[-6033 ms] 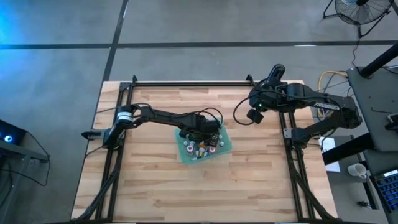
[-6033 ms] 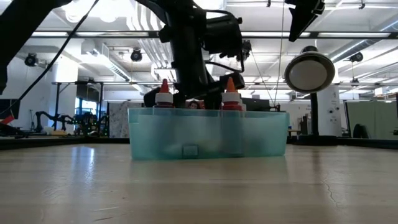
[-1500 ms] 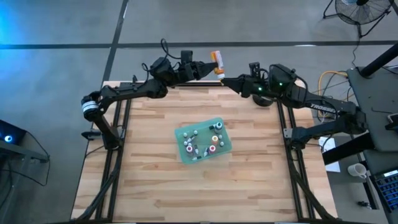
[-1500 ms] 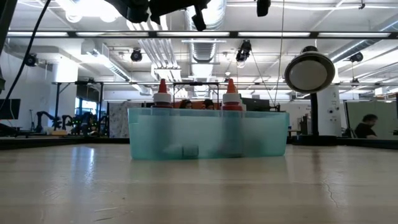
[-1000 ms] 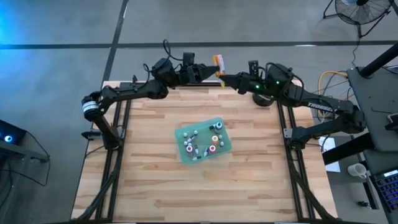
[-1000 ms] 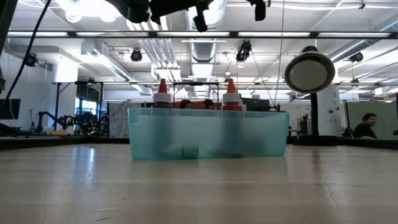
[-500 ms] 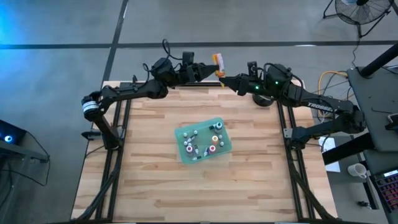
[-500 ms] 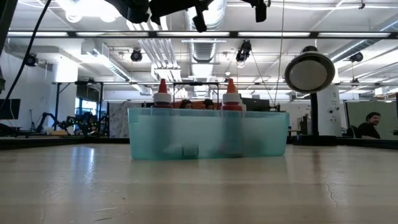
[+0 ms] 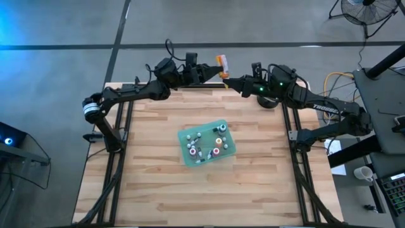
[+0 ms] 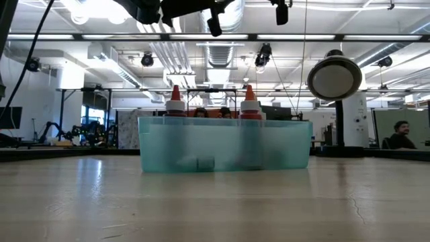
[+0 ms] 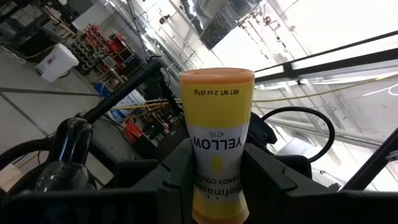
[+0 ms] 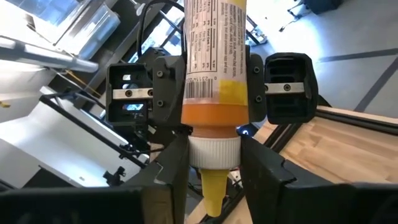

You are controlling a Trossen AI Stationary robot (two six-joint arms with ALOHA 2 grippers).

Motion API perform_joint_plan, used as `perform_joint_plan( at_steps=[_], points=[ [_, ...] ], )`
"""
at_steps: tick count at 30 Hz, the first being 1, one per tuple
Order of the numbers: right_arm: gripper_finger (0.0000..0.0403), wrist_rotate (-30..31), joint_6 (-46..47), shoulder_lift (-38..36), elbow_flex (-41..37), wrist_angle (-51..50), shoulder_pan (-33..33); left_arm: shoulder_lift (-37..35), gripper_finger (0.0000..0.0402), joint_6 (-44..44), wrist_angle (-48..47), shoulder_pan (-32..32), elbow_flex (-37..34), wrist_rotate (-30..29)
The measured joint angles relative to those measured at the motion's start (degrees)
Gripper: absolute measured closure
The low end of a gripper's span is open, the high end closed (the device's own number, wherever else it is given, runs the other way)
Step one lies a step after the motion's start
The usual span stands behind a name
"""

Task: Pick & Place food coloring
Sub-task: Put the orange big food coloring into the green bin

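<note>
Held high over table's far edge: yellow bottle [image 9: 221,62], light, stiff, slick. Left gripper [image 11: 214,171] clamped on body; right gripper [image 12: 213,155] apparently closing at white cap [image 12: 213,153], the better hold.

Tray [image 9: 230,149] near bench [image 9: 145,183] centre, small bottles [image 9: 204,144] standing inside it. Two of them rise above tray wall in low view [image 10: 176,99]. Left gripper [image 9: 214,73] and right gripper [image 9: 230,80] meet above far bench edge, well apart from tray. One bottle [image 9: 221,61] between them, both grippers closed on it. Round lamp-like device [image 10: 334,77] right of tray. Person [image 10: 401,134] far right, beyond bench.
</note>
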Motion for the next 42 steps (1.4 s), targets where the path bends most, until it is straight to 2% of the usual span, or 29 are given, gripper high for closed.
perform_joint_plan(
  at_steps=[9,13,18,22,25,28,31,33,36,39,42],
  points=[
    [0.03,2.0,-1.9,-2.1,0.0,-4.4,-0.1,-0.4,0.0306,3.7,-5.3,-0.3,0.2,0.6],
    [0.0301,3.6,-2.4,-3.4,0.0,-6.0,-0.4,-0.4,0.0266,8.3,-7.0,-1.2,0.1,0.0],
    [0.0301,4.8,-3.7,-4.3,0.2,-6.7,-0.4,-0.3,0.0214,9.5,-13.1,-1.9,-0.2,-1.5],
    [0.0301,4.1,-4.8,-5.4,0.2,-11.5,-0.6,-2.8,0.0192,14.7,-26.3,-2.2,-0.1,1.1],
    [0.0301,-1.7,-4.2,-5.9,0.2,-19.5,-2.1,-5.5,0.0189,23.6,-43.3,-3.0,-0.1,2.1],
    [0.0301,-9.5,-3.3,-4.6,0.2,-25.3,-3.1,-8.1,0.0189,31.4,-59.4,-4.4,-0.1,-4.4],
    [0.0301,-14.4,-4.0,-2.0,2.4,-30.4,-2.9,-11.1,0.0189,34.7,-74.4,-5.5,0.0,-16.8],
    [0.0301,-16.9,-5.6,0.4,4.9,-34.0,-3.0,-12.8,0.0189,33.8,-84.3,-6.0,0.0,-26.0],
    [0.0301,-20.9,-8.7,5.1,9.5,-41.0,-3.1,-14.8,0.0189,28.4,-93.4,-7.0,-0.1,-37.3],
    [0.0301,-21.5,-14.9,10.2,15.7,-51.9,-2.9,-17.2,0.0189,23.1,-99.0,-8.2,-0.1,-43.2],
    [0.0301,-21.0,-22.6,15.8,22.2,-62.7,-3.0,-19.1,0.0189,18.0,-101.7,-9.6,-1.0,-44.8]
  ],
)
